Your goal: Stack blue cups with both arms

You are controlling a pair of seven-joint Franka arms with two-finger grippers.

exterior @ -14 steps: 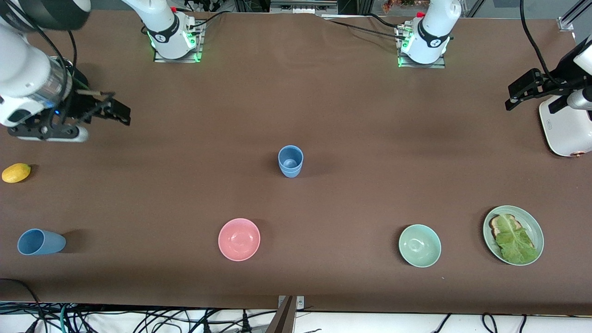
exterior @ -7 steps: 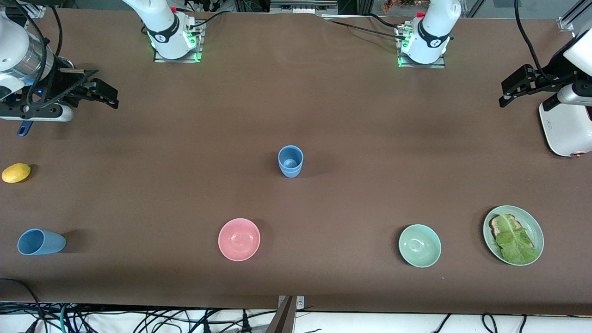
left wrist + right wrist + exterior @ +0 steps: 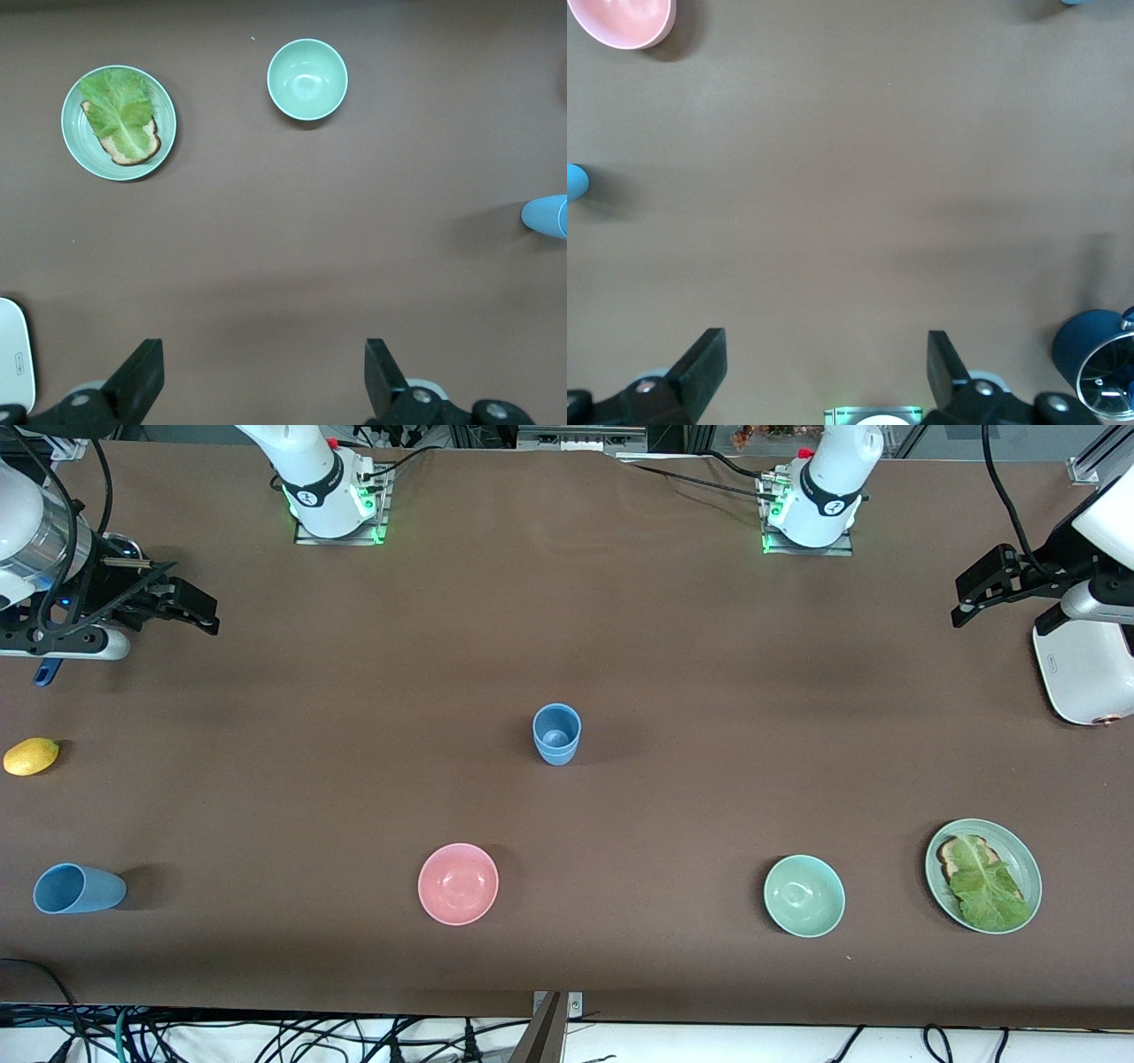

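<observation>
**Both grippers empty and raised at the counter's ends; two blue cups apart**

Front view: upright blue cup (image 3: 556,733) at mid-counter, matte light blue, slightly tapered, a faint seam line low on its wall. Whether that marks a second cup nested inside, cannot tell. A second blue cup (image 3: 78,889) lies on its side near the right arm's end, nearer the front camera, mouth turned toward the counter's end. The two are well apart.

Right gripper (image 3: 182,602) hangs over the counter at the right arm's end, fingers spread with nothing between them. Left gripper (image 3: 983,589) hangs over the left arm's end, beside a white appliance (image 3: 1085,673) that is cut by the frame edge.

Left wrist view confirms what the front view leaves vague: its fingers (image 3: 137,382) stand wide apart over bare brown counter (image 3: 283,257). It also takes in the mint-green bowl (image 3: 306,80), the plate with bread and lettuce (image 3: 119,122), and only a sliver of the upright cup at the frame edge.

Right wrist view shows the right gripper's fingers (image 3: 700,365) apart too, plus a dark-blue pot (image 3: 1085,345) under the wrist. In the front view only a bit of blue handle shows there. The pink bowl (image 3: 622,21) is cropped here, whole in the front view.

A yellow lemon (image 3: 31,755) appears in the front view alone.
</observation>
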